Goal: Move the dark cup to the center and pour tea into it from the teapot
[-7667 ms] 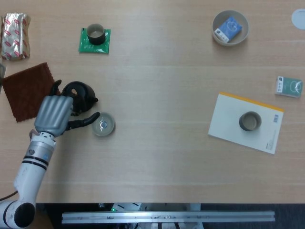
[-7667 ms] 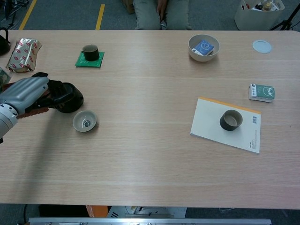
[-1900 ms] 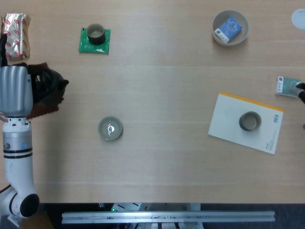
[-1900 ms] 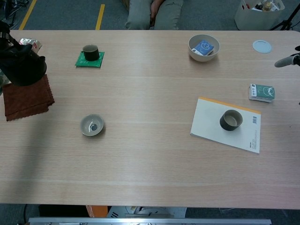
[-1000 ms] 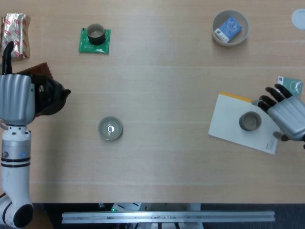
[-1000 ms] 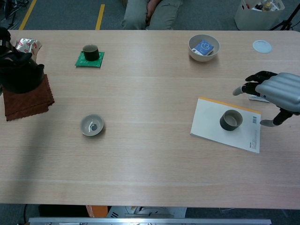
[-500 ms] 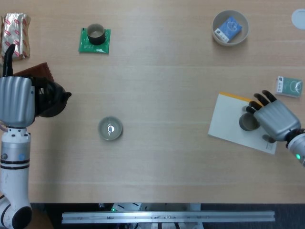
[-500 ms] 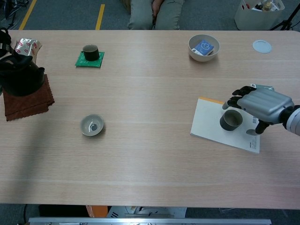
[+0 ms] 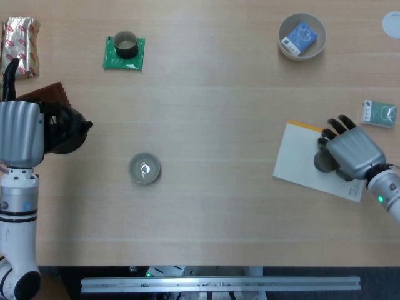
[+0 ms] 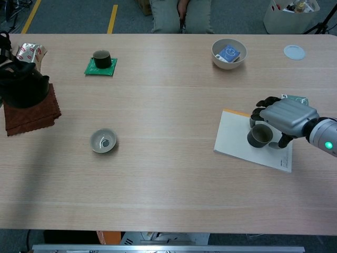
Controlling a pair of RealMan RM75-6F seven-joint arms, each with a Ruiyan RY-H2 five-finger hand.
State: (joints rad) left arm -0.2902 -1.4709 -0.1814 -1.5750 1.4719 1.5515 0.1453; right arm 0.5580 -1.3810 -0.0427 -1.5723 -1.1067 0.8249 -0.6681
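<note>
The right robot hand curls around the dark cup on the white booklet near the desk's right edge. The left robot hand grips the black teapot above the brown cloth at the left edge. Broad bare wood lies between them, broken only by a small grey bowl.

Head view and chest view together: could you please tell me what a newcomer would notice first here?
Most striking is the right robot hand closing around the dark cup on the white notebook, at the table's right side. At the far left, the left robot hand holds the black teapot above a brown cloth.
</note>
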